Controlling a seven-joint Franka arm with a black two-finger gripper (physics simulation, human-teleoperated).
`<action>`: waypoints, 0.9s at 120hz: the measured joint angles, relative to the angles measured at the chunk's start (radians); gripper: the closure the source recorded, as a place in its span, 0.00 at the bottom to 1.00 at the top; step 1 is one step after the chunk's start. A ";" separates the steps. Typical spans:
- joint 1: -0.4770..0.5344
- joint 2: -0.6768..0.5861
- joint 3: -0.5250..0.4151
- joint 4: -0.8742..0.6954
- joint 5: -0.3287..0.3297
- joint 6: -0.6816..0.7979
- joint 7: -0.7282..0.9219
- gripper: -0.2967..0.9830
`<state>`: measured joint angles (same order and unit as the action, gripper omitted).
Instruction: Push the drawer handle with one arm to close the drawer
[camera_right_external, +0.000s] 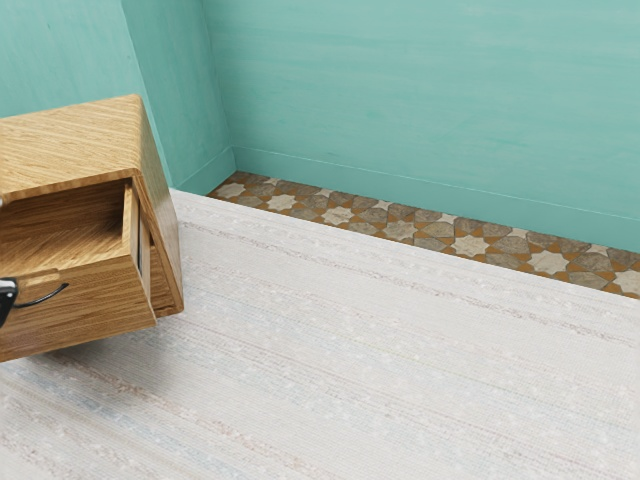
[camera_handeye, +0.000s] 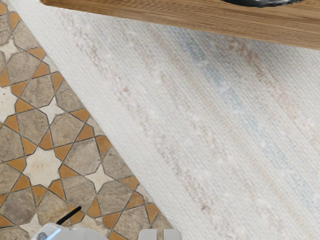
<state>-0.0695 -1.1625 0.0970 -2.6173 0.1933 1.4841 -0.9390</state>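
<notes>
At the exterior view's left edge, a small part of my black and light-grey gripper (camera_right_external: 6, 297) shows in front of the drawer, by the left end of its handle; whether it touches is unclear. The dark curved handle (camera_right_external: 48, 299) is on the wooden drawer front (camera_right_external: 95, 315). This drawer stands pulled out of the wooden cabinet (camera_right_external: 80, 145), its inside visible from above. In the wrist view the drawer's wooden edge (camera_handeye: 165, 18) crosses the top, and the black handle (camera_handeye: 262, 3) is cut off by the upper border.
A pale striped rug (camera_right_external: 400, 350) lies under the cabinet. Patterned tiles (camera_right_external: 400, 225) run along the teal wall (camera_right_external: 430, 90) behind. In the wrist view, a white rounded part (camera_handeye: 75, 233) and small pale-grey blocks (camera_handeye: 171, 234) stand at the lower edge.
</notes>
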 joint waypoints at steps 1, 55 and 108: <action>0.001 0.000 0.000 -0.001 0.002 0.000 0.002 0.84; -0.008 0.065 0.107 -0.018 0.134 0.116 0.125 0.85; 0.016 0.181 0.146 -0.016 0.149 0.260 0.191 0.85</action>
<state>-0.0535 -0.9813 0.2432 -2.6334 0.3428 1.7444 -0.7483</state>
